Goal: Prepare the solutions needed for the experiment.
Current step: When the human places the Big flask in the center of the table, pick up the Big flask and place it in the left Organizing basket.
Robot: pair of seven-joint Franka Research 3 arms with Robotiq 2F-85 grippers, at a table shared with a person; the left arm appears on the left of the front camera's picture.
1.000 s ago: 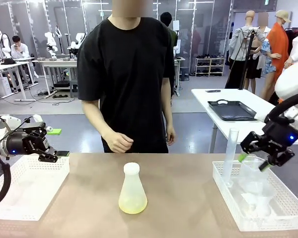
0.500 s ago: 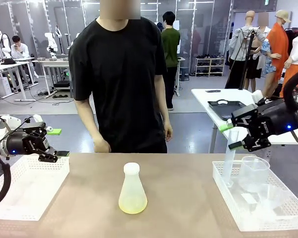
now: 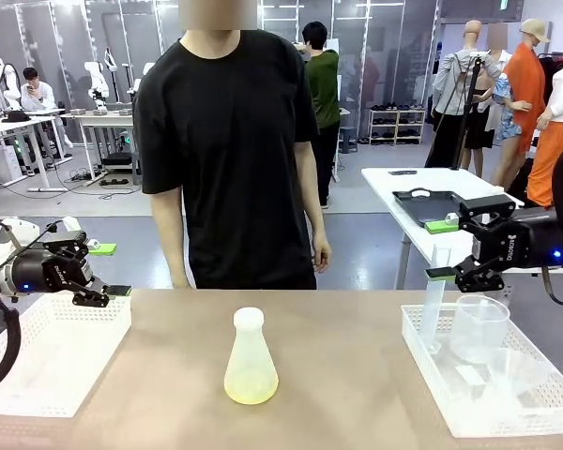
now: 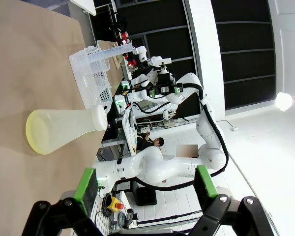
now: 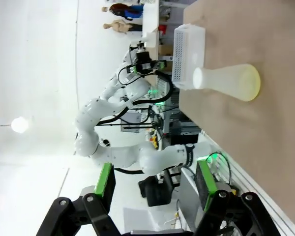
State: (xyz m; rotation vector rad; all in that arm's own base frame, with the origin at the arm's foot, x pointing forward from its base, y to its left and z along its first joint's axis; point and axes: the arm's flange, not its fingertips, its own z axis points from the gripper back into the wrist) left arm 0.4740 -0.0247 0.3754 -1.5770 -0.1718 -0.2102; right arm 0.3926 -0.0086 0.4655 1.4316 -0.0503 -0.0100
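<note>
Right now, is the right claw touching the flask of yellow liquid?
Apart. Front view: the right gripper hangs above the basket, bare table between it and the flask.

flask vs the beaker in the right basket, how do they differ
The flask is conical with a narrow neck; the beaker is wide-mouthed. The flask stands on the table; the beaker stands in the basket. The flask holds a yellow solution; the beaker looks clear. Both are upright and translucent.
</note>
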